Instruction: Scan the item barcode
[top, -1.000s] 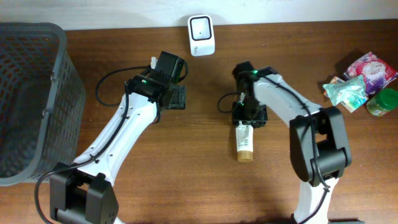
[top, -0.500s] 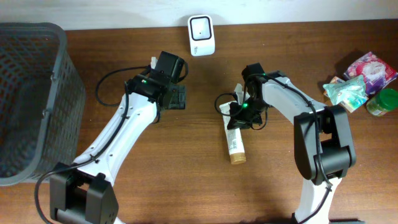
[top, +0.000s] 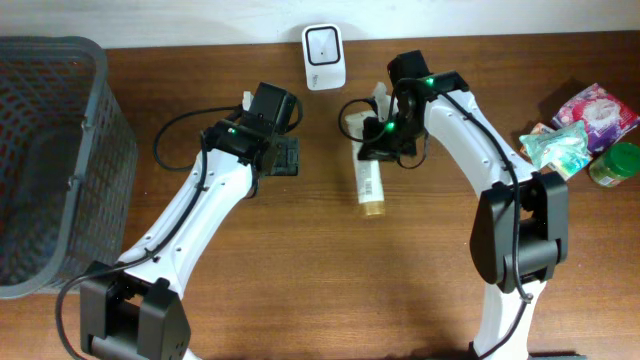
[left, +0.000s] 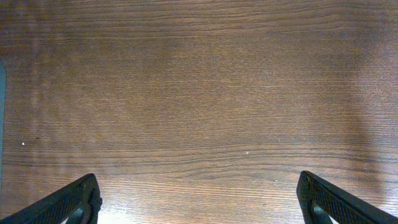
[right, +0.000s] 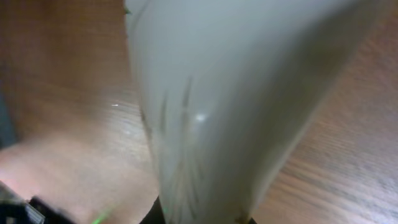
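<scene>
The item is a white tube with a tan cap (top: 369, 185), and my right gripper (top: 380, 135) is shut on its upper end. It hangs just right of and below the white barcode scanner (top: 324, 57) at the table's back edge. In the right wrist view the blurred tube (right: 217, 106) fills the frame, and my right gripper (right: 199, 218) barely shows at the bottom edge. No barcode can be made out. My left gripper (top: 286, 157) stands open over bare wood, left of the tube. The left wrist view shows my left gripper (left: 199, 205) with nothing between its fingertips (left: 78, 200).
A dark grey mesh basket (top: 50, 150) stands at the left edge. Snack packets (top: 580, 120) and a green-lidded jar (top: 615, 163) lie at the far right. The scanner sits against the wall edge of the brown wooden table (top: 300, 260).
My right gripper has shut on the tube and carried it up and to the left, from the table's middle toward the scanner. The left arm has not moved.
</scene>
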